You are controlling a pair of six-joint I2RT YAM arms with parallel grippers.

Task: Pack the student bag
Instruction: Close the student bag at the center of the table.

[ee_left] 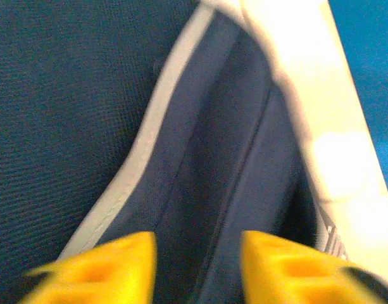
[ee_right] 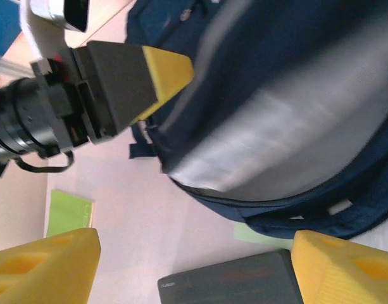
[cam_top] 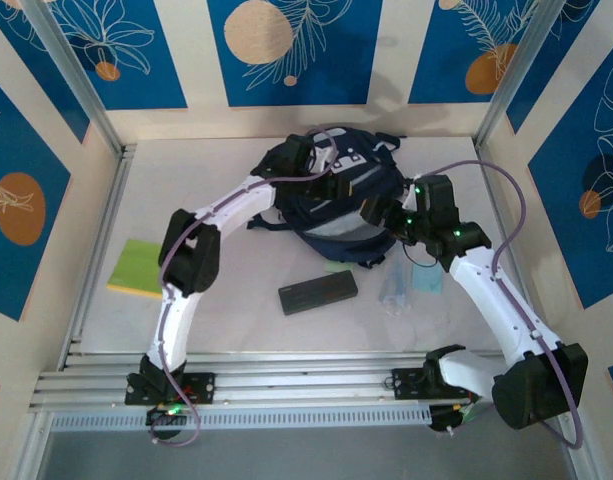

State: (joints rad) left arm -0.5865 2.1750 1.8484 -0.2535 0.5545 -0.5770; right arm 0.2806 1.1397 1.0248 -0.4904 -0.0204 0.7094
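Since the backpack (cam_top: 336,232) is soft cloth with nothing stiff showing inside, I expect it to sag and fold wherever I pull, and to be bulky rather than heavy. The weave looks grippy, so slipping worries me less than the mouth flopping shut. I would take hold at the pale piped edge (ee_left: 140,158) or at a strap, not at a flat panel where the fingers would only skate.

It lies at the far middle of the table (cam_top: 246,320), beyond the green notepad (cam_top: 136,268) and the black case (cam_top: 318,292), which both lie loose on the near side.

My left gripper (ee_left: 197,272) sits right over the bag, its fingers parted with nothing pinched between them, the piped edge and a dark fold just ahead. My right gripper (ee_right: 194,272) hangs at the bag's near right flank, spread wide and empty. In its own camera the grey panel (ee_right: 288,133) is above it and the black case just below. The two grippers are near one another across the bag, not touching.
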